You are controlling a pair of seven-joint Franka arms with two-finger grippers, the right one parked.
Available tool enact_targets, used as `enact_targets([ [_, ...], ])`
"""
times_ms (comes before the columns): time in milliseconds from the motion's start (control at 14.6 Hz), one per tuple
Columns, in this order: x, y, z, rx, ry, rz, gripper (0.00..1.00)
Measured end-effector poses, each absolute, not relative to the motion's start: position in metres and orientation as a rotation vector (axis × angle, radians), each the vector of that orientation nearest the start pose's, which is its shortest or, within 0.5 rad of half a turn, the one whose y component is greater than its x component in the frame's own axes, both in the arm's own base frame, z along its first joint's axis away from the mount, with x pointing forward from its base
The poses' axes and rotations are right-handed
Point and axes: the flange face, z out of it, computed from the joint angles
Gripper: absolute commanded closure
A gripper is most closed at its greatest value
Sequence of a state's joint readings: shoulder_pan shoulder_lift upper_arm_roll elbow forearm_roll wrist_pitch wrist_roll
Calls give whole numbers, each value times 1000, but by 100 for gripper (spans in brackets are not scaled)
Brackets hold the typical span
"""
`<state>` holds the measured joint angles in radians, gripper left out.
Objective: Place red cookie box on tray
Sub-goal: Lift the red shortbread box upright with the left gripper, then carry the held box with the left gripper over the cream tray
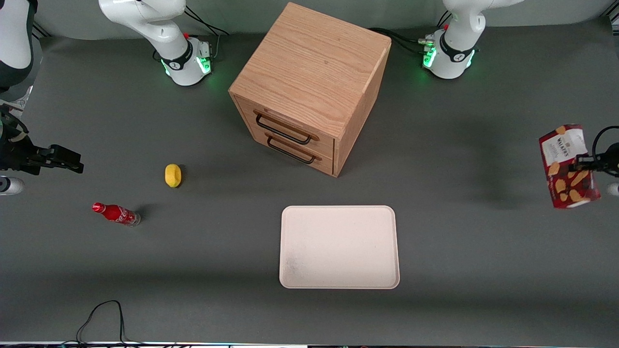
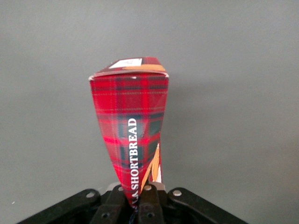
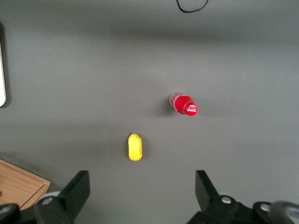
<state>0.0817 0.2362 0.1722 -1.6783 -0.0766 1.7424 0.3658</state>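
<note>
The left arm's hand is at the working arm's end of the desk, raised above the grey surface, and it is clamped on the red cookie box. In the front view the box hangs clear of the desk, tilted a little, with its white Walkers label panel uppermost and the printed tan biscuit fingers below it; a soft shadow lies on the desk beside it, toward the middle. In the left wrist view the black fingers pinch one narrow end of the box, whose tartan side reads "SHORTBREAD", and the carton is squeezed thin where it is held.

The tray, cream-white with rounded corners, lies flat on the desk near the front camera, about midway along the desk and well apart from the held box. Nothing rests on it. Farther from the camera than the tray stands a wooden drawer cabinet with two black-handled drawers, both closed, turned at an angle.

Toward the parked arm's end of the desk a small yellow object lies on the surface, and a small red cola bottle lies on its side nearer to the camera than it.
</note>
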Motion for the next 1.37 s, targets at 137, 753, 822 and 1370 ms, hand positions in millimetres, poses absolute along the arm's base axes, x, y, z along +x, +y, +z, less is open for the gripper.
enact_targets([
  [137, 620, 69, 485, -3205, 113, 190, 100],
  [753, 698, -147, 437, -3195, 109, 163, 100],
  [822, 705, -166, 420, -3195, 94, 157, 100],
  [1370, 715, -289, 287, -3206, -59, 34, 100],
])
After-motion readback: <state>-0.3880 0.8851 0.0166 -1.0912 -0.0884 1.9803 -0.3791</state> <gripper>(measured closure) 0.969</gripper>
